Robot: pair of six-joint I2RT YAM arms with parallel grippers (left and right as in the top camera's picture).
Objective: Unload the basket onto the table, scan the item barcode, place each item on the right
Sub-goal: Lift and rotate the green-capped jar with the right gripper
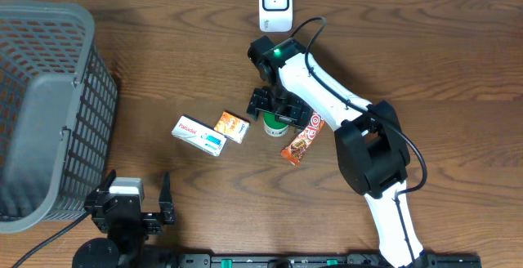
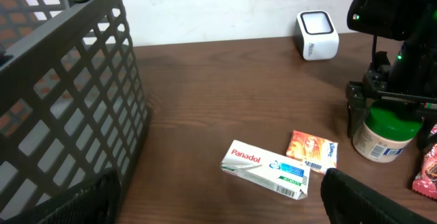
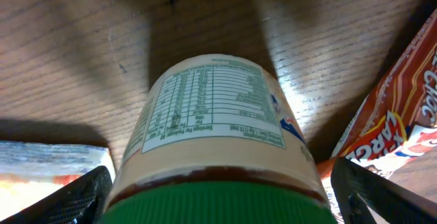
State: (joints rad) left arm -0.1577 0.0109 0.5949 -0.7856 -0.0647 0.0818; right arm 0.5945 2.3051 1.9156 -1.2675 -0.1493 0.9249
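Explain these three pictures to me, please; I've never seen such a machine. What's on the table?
Two robot arms work at a wooden table. One picture looks down from above; the other two come from cameras on each arm's wrist. The right pincer stands open around a green-lidded jar, which rests upright on the table. The left pincer is open and empty, near a grey basket. Also lying there: a Panadol box, a small orange box, a snack bar, and a white device, probably the barcode scanner.

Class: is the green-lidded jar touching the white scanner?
Apart. The left wrist view shows bare table between the jar and the scanner.
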